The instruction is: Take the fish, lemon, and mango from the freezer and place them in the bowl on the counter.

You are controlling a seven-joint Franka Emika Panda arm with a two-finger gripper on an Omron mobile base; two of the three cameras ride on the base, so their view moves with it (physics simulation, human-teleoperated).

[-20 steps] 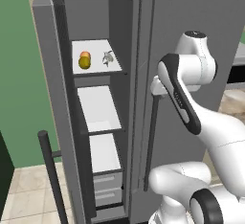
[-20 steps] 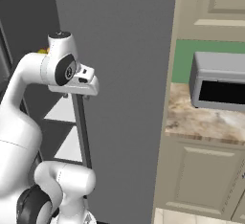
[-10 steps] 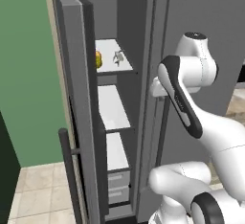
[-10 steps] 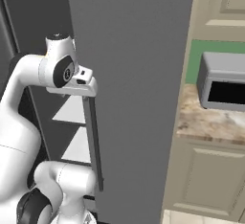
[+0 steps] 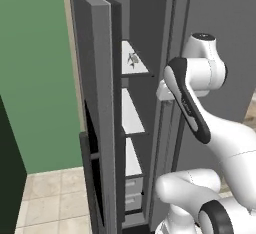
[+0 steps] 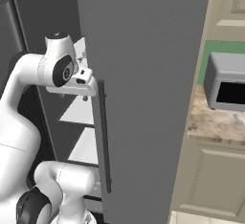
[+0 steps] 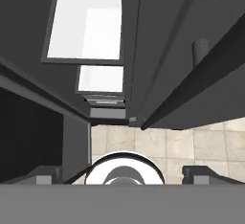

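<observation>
Freezer (image 5: 131, 128), the narrow left compartment of a tall matte-grey fridge, stands open, its flat door (image 5: 97, 108) swung out to the left and seen nearly edge-on. Inside are smooth white shelves stacked one above another, with grey drawers (image 5: 133, 190) at the bottom. On the top shelf (image 5: 134, 63) lies the fish (image 5: 133, 58), small and silvery-grey, toward the front edge. Whether the lemon and mango sit behind the door edge cannot be told.

A glossy white arm with dark joints bends across the front of the wider right-hand door (image 6: 143, 98), which is plain, flat and grey, with a long dark bar handle (image 6: 104, 137) running down it. The gripper (image 7: 124, 174) hangs just outside the freezer opening beside that handle, pointing down; its two dark fingertips (image 7: 198, 173) stand wide apart with nothing between them.

To the right, a beige-brown marbled stone counter (image 6: 215, 122) tops cream panelled cabinets and carries a boxy silver microwave (image 6: 225, 82). The wall is flat green, the floor pale square tiles (image 5: 45, 208).
</observation>
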